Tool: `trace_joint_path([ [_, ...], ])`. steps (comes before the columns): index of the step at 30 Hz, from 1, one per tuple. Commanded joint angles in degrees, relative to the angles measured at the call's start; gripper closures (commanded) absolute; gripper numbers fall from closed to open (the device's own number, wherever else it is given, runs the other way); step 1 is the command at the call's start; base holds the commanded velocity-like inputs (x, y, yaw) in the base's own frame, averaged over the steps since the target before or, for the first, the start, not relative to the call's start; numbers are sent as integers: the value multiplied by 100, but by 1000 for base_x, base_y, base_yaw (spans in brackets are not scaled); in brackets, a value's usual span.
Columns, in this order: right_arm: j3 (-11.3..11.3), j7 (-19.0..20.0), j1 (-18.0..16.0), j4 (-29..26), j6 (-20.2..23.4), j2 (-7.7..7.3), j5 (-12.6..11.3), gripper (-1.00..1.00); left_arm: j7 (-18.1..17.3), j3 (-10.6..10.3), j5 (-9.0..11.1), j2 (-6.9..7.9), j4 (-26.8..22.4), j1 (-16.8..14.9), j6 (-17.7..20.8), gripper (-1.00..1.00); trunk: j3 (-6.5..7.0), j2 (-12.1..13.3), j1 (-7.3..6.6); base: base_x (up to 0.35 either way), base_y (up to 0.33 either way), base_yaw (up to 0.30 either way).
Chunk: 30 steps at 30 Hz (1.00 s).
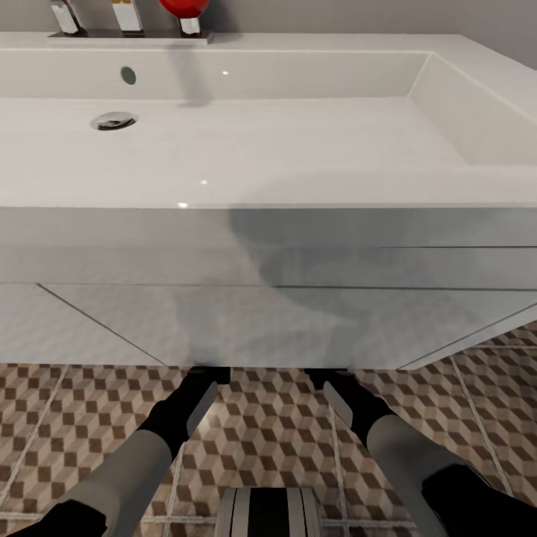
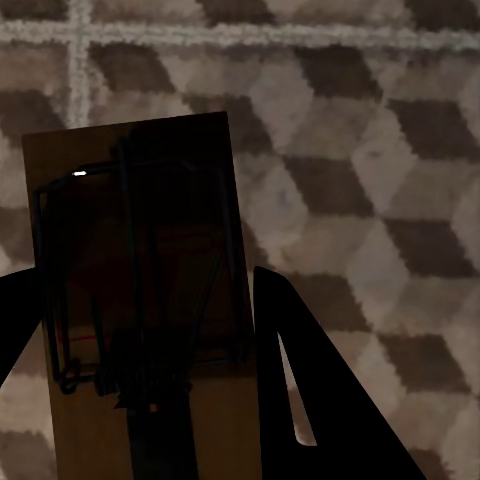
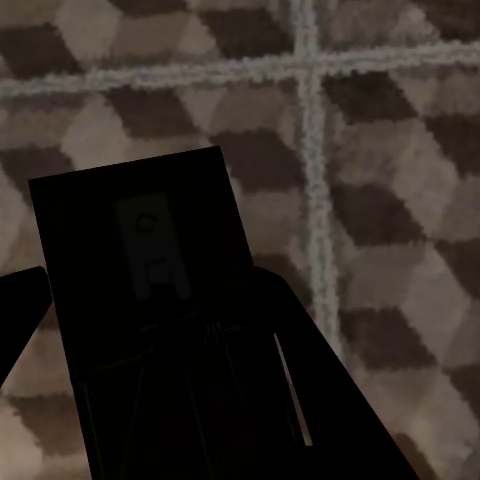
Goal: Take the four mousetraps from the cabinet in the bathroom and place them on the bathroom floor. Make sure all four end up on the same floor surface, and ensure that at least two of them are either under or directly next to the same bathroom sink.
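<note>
Both grippers are loaded: a mousetrap (image 2: 140,290) is clamped in the left gripper (image 2: 140,400), another (image 3: 140,280) in the right gripper (image 3: 150,400) (held low, toward twelve o'clock, beneath the sink (image 1: 268,149)). Neither is yet laid on the floor (image 1: 283,432).

A white vanity (image 1: 112,261) presents plain flat fronts split by thin seams, with a broad soft shadow (image 1: 313,283) falling across its middle panels. Above the vanity's back edge, a glossy red rounded object (image 1: 184,6) sits on a short chrome stub (image 1: 190,26); what it is cannot be told. Beside it, along the same back edge, stand two chrome fittings (image 1: 66,16) (image 1: 127,15) on a dark base strip (image 1: 130,34). Behind the vanity rises a plain grey wall (image 1: 373,15).
</note>
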Motion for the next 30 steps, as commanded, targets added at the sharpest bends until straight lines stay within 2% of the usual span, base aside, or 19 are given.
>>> trace_joint_path([
  [1,37,-51,-229,-14,37,-5,-56,100,57,-26,44,5,-12,-27,24,100,-2,-2,-1,0,0,0],
  [3,37,-51,-228,-14,37,-5,-56,100,57,-27,44,5,-12,-25,24,100,-2,-2,-1,0,0,0],
  [7,37,-51,-227,-14,37,-5,-56,100,57,-28,44,5,-12,-24,22,100,-91,-7,9,0,0,0],
  [30,34,-51,-226,33,74,-5,-82,100,57,-20,44,8,2,-26,22,100,-91,-7,9,0,0,0],
])
